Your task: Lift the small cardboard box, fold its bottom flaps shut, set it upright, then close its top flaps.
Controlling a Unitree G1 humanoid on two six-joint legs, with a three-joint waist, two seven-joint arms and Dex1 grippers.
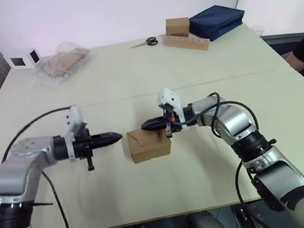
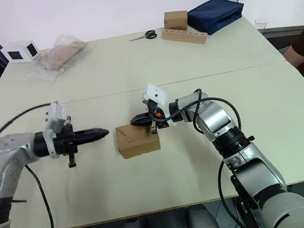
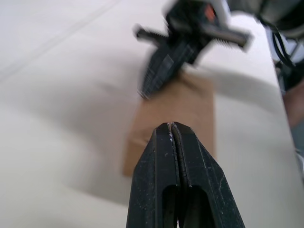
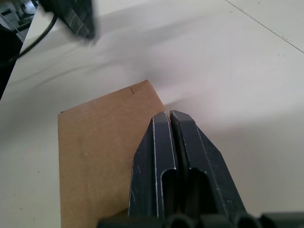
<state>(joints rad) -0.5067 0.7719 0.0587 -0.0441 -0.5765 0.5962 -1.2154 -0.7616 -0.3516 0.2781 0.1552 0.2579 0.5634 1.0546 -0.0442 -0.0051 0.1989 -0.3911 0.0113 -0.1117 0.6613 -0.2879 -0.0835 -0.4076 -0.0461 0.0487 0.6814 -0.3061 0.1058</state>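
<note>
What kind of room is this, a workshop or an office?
Probably a lab or test room: a plain table against bare white walls, with a cardboard box, scissors and a navy bag laid out, and people seated at its edges.

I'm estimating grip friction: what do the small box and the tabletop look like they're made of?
The small cardboard box looks like thin brown cardboard with a matte, unprinted face and sharp folded edges. The table appears to be a smooth, pale cream board, probably laminate, with a seam running across it; the core material can't be told.
</note>
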